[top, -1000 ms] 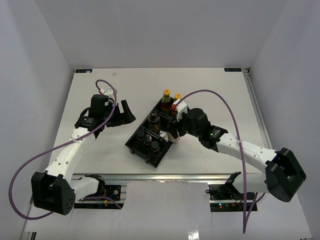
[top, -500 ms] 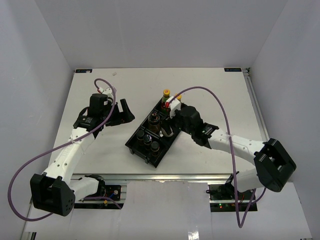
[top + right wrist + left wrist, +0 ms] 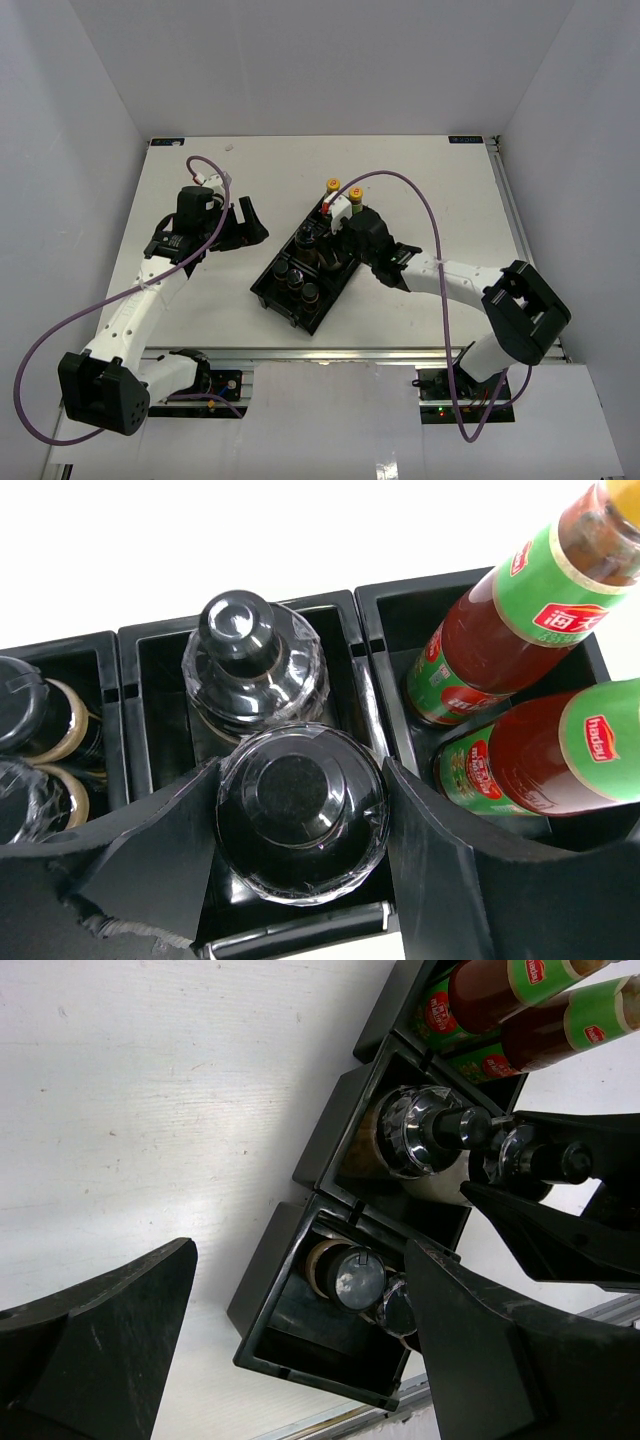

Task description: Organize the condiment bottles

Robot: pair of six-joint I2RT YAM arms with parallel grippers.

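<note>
Top external: shows the right gripper (image 3: 335, 238) down in the middle compartment of the black tray (image 3: 260, 289), with the left gripper (image 3: 250, 222) well apart to the left (the farther arm). Left wrist: shows fingers (image 3: 95, 1340) spread, holding nothing. Right wrist: shows jaws pinching the black-capped bottle (image 3: 302, 825) by its top, upright, just beside the stoppered bottle (image 3: 240, 640); suggests release, then a straight lift.

We see a glossy black plastic tray (image 3: 262, 1270). At two o'clock in the right wrist view, red-sauce bottles (image 3: 478, 645) shine, green labels (image 3: 562, 585) glossy. A black lid (image 3: 300, 815) wears crinkly clear film (image 3: 375, 810). Right fingers (image 3: 440, 870) look matt; table (image 3: 150, 1110) matt white.
</note>
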